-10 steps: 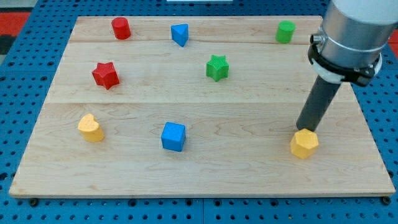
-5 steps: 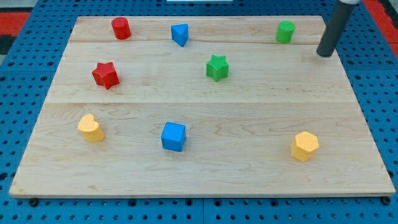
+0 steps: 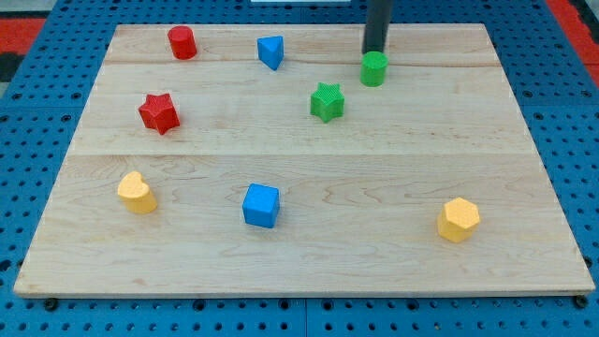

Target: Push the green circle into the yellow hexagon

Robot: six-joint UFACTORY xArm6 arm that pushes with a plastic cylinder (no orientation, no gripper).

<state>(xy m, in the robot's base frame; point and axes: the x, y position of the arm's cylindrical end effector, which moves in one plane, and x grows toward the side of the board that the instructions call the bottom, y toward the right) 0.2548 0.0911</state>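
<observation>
The green circle [image 3: 374,68] is a short green cylinder near the view's top, right of centre. My tip [image 3: 374,51] stands just above it, touching or nearly touching its top edge. The yellow hexagon [image 3: 458,219] lies at the view's bottom right, far from the green circle. The rod rises straight up and out of the view's top.
A green star [image 3: 327,101] lies just below-left of the green circle. A blue triangle [image 3: 270,51] and a red cylinder [image 3: 182,43] sit along the top. A red star [image 3: 159,112], a yellow heart [image 3: 137,192] and a blue cube [image 3: 261,205] lie to the left.
My tip went from the yellow hexagon up to the top right, then left. The green circle has been moved left and slightly down from the top right corner.
</observation>
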